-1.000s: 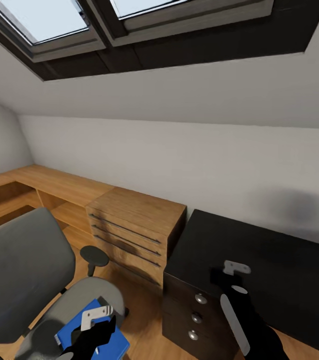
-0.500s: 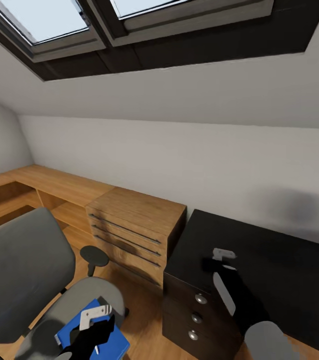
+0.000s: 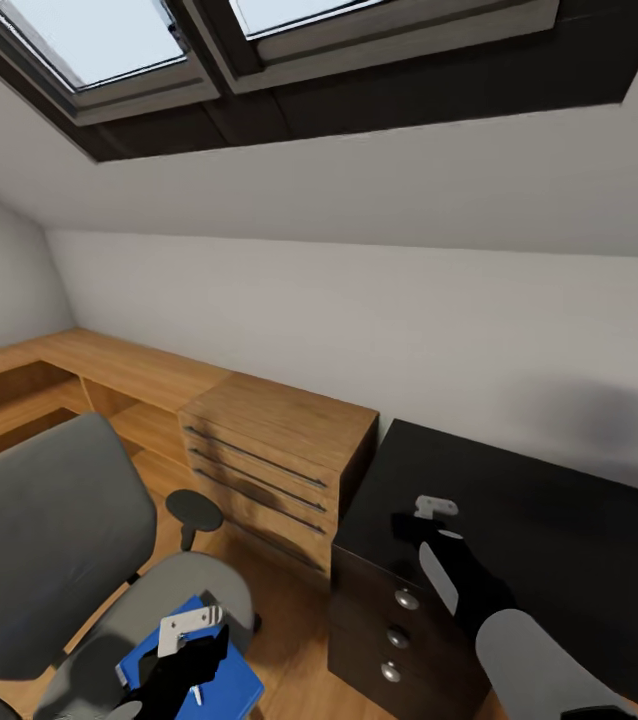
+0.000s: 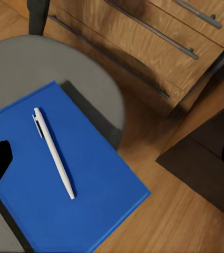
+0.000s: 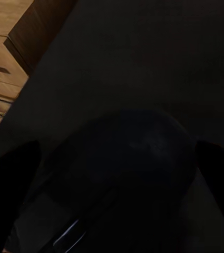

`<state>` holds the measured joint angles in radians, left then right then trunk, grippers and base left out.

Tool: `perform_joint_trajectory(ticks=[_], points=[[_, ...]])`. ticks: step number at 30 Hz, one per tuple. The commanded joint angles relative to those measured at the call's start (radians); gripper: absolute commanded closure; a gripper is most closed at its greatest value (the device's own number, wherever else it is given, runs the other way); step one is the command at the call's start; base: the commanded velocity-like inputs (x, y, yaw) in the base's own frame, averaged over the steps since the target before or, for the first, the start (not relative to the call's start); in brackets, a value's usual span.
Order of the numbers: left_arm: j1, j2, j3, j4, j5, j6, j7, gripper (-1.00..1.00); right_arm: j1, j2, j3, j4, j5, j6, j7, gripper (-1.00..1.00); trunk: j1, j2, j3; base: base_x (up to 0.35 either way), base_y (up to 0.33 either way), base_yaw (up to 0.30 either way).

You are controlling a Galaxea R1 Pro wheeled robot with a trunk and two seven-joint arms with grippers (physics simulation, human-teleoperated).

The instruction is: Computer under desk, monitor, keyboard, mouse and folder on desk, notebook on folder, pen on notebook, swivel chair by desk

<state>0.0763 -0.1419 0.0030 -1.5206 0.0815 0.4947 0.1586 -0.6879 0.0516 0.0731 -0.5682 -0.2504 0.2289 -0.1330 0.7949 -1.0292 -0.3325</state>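
The grey swivel chair (image 3: 49,540) stands at the lower left. The bright blue folder (image 3: 234,682) (image 4: 54,200) lies on its seat, with the white pen (image 4: 54,153) lying loose on the folder. My left gripper (image 3: 194,665) (image 4: 112,158) hovers just above them, fingers wide apart and empty. Over the near left corner of the black desk top (image 3: 559,540), my right gripper (image 3: 404,528) (image 5: 114,179) is shut on the dark rounded mouse (image 5: 117,163), close above the surface.
A light wooden drawer unit (image 3: 269,450) stands between the chair and the desk, and a wooden shelf (image 3: 79,370) runs along the wall to the left. Black drawers (image 3: 399,620) with round knobs sit under the desk corner. A black armrest (image 3: 194,508) sticks up beside the seat.
My right arm has drawn left and back across the black top with the mouse. The left gripper has stayed over the folder. The camera has shifted slightly.
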Motion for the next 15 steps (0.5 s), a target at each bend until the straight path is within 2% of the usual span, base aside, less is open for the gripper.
perform_joint_trajectory(ticks=[1, 7, 15], points=[[0.000, 0.000, 0.002, -0.003, 0.009, 0.005, 0.006, -1.00, 0.000, 0.000, 0.007, -0.001, -0.010, 0.003, -0.009, 1.00, 0.000, -0.001, -0.001, 0.000, 0.000, 0.229], [0.000, -0.001, 0.026, -0.017, 0.012, 0.005, 0.004, -1.00, 0.001, 0.000, 0.008, 0.000, -0.010, 0.001, -0.005, 1.00, 0.000, -0.001, -0.001, 0.000, 0.000, 0.262], [0.000, -0.001, 0.029, -0.018, 0.012, 0.005, 0.003, -1.00, 0.001, 0.001, 0.008, 0.003, -0.010, 0.001, -0.004, 1.00, 0.000, -0.001, -0.005, 0.000, 0.000, 0.274]])
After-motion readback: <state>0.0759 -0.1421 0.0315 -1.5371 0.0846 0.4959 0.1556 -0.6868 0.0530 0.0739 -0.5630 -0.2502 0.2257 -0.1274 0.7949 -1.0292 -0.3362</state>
